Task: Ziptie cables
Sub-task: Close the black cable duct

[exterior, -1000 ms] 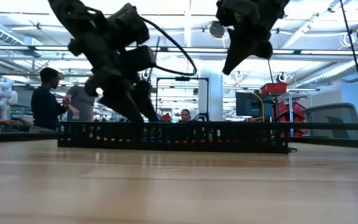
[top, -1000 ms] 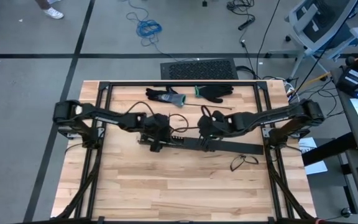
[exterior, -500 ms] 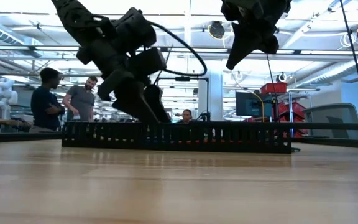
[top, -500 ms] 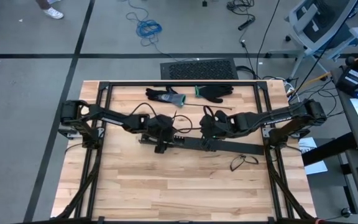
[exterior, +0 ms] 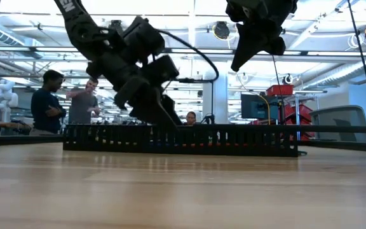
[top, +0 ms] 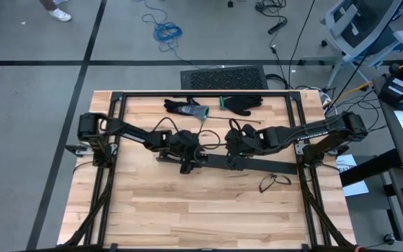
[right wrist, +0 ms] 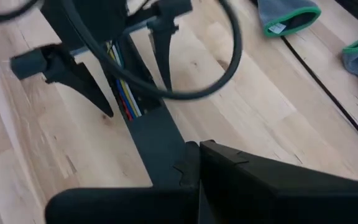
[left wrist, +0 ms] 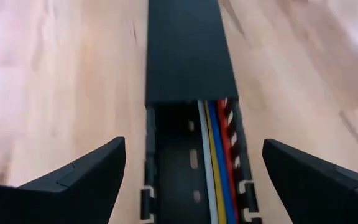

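1. Left gripper stands wide, both fingers straddling the black duct, holding nothing. You see its tips low, at the duct's open stretch.
2. Cables, grey, yellow, blue and red, lie side by side inside the duct, running under its lid.
3. Right gripper is shut, empty as far as shows, raised above the covered stretch of the duct, just beside the left.
4. Step in hand, as I judge: reaching for the cables; no tie shows on them.
5. Next you need the fingers lowered inside the walls, closing on all wires together.
6. 2 gloves lie at the table's far edge.
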You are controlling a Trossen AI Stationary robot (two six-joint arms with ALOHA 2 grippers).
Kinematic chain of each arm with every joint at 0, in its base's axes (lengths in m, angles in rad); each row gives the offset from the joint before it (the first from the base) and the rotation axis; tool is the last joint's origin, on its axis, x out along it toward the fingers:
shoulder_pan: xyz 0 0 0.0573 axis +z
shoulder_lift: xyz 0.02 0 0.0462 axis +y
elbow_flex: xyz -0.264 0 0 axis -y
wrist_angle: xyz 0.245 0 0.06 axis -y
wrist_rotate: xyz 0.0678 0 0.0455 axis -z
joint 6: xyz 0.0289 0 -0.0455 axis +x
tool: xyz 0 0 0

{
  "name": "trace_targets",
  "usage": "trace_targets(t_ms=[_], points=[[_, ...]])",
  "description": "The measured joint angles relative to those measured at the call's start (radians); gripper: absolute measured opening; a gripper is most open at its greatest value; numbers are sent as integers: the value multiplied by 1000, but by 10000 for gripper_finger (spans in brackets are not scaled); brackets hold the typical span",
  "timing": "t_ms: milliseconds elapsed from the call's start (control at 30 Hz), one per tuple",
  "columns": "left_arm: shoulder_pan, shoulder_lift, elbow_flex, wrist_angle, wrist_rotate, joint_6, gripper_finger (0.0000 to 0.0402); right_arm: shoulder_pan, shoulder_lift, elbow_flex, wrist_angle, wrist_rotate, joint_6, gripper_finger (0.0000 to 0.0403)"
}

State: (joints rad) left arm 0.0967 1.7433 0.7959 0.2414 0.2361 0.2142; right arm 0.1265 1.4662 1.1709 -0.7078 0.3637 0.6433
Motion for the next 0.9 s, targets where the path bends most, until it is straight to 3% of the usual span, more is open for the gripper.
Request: trace_targets(t_ms=[500, 900], points=[[2, 45, 0, 75, 3, -26, 367, 0, 0, 0, 7, 0, 19, 0], [2, 88, 0, 107, 2, -57, 318, 0, 0, 0, 44, 1, 14, 0]])
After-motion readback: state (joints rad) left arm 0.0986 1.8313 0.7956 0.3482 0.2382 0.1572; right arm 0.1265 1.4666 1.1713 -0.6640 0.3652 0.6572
